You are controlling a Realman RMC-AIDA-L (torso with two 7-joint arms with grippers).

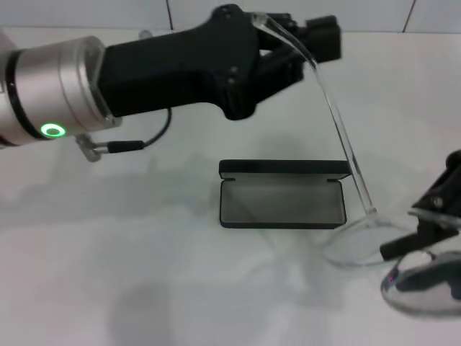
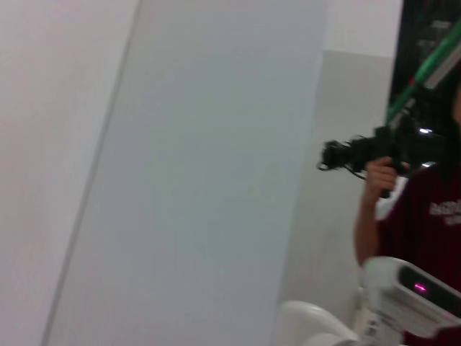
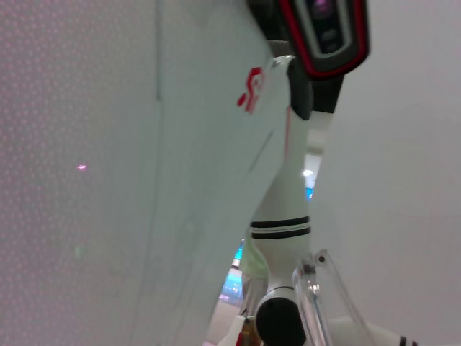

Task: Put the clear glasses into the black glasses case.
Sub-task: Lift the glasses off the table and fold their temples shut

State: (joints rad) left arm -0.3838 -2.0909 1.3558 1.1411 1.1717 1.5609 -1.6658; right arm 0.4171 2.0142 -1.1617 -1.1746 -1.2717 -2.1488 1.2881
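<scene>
Your left gripper (image 1: 288, 40) is pinching one arm of the clear glasses (image 1: 338, 130) above the open black glasses case (image 1: 281, 198) — the right gripper (image 1: 432, 223) is clamping the lens end.

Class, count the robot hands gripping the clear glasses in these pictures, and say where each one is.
2. The left hand pinches one arm of the clear glasses above the open black glasses case; the right hand holds the lens end, low at the table's right.
</scene>
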